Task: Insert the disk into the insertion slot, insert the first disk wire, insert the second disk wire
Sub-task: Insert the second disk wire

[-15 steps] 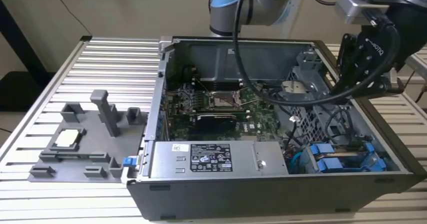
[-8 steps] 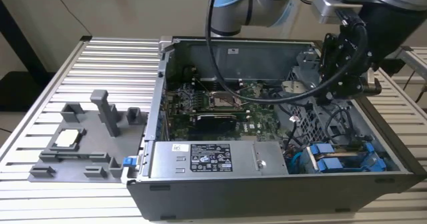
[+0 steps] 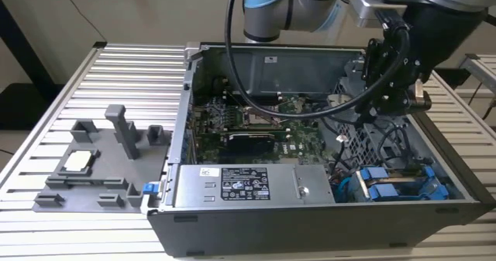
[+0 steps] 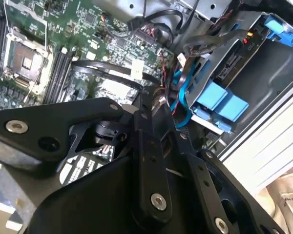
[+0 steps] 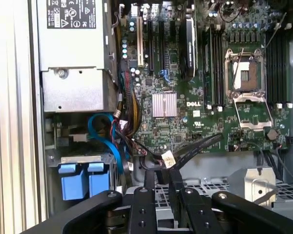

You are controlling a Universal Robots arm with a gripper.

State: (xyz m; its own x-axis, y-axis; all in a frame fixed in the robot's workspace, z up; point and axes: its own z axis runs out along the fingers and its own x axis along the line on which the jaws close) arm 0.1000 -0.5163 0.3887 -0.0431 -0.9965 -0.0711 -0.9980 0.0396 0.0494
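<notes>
**A:** Jaws on the gripper (image 5: 161,173) look pinched on the black wire (image 5: 198,147). Where's the disk?

**B:** Disk (image 3: 381,191) sits in the insertion slot (image 5: 75,159), near corner, exterior view's right. First-wire step, I reckon. The plug needs lining up.

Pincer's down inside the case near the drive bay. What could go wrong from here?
1. A black cable with a white tag lies right at the pincer; a move could drag it across the motherboard.
2. A loose blue cable loops beside the disk; it may snag.
3. The arm's own black hose hangs into the case and might catch on its wall.
</notes>
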